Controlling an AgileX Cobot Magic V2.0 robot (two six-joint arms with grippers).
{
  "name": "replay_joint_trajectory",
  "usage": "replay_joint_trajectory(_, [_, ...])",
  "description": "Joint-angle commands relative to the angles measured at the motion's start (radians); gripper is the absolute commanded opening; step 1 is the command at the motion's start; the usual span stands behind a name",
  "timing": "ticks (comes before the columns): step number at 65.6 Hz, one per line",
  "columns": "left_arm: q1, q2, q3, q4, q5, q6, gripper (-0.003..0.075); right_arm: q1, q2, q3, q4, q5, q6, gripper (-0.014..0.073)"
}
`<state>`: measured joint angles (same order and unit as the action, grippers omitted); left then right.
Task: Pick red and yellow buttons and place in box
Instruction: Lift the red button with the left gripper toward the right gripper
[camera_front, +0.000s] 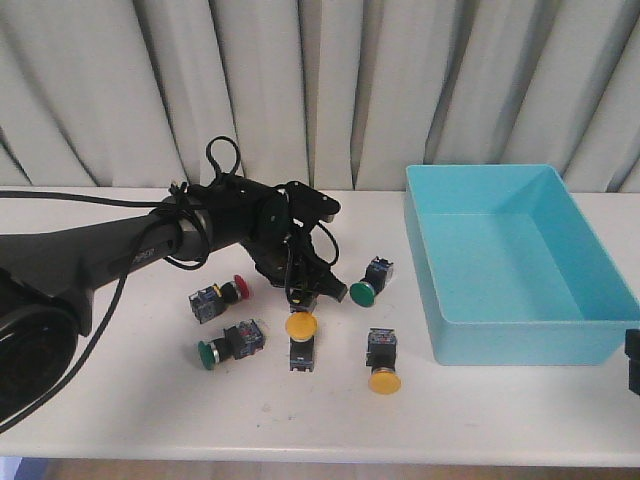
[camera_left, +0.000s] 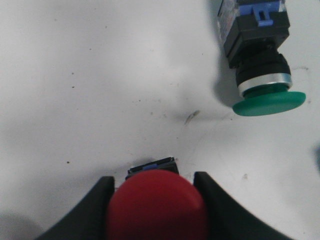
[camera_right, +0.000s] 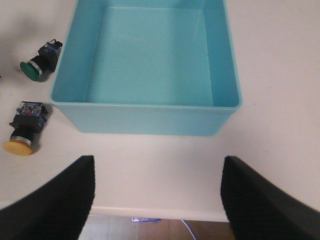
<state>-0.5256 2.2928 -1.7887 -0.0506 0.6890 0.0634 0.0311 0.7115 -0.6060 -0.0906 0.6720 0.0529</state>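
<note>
My left gripper (camera_left: 156, 200) is closing on a round red-capped button (camera_left: 157, 206) between its fingers. My right gripper (camera_right: 156, 200) is wide apart. The big blue plastic box (camera_front: 520, 338) sits at three o'clock.

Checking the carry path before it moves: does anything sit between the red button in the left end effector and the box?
Only a green button lies on the table between the left end effector, closing on the red button, and the box. It sits low, so a lifted carry should likely clear it.
</note>
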Motion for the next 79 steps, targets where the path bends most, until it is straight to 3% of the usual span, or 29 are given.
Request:
replay_joint_trajectory(1, [-0.006,-0.082,-0.031,-0.007,-0.026,-0.011,0.0275,-0.006,0.006,-0.032,-0.010,-0.054,-0.002,0.0506])
replay_joint_trajectory(14, [-0.006,-0.151,-0.031,-0.006,0.019,-0.009,0.0205,-0.006,0.006,-0.032,-0.010,-0.056,-0.002,0.0506])
replay_joint_trajectory(33, [-0.006,-0.363,-0.013,0.001,0.188,0.081,0.0199,-0.006,0.006,-0.032,-0.010,-0.056,-0.002,0.0506])
replay_joint_trajectory(40, [-0.006,-0.472,0.083,0.001,0.174,0.103,0.0199,-0.006,0.006,-0.032,-0.010,-0.055,-0.002,0.0506])
replay_joint_trajectory(58, [-0.006,-0.793,0.458,0.041,-0.015,0.103,0.0199,-0.006,0.006,-0.032,-0.010,-0.052,-0.002,0.0506])
replay_joint_trajectory(79, [0.020,-1.051,0.788,0.051,-0.069,0.101,0.0199,-0.006,0.006,-0.032,-0.011,-0.060,-0.002,0.0506])
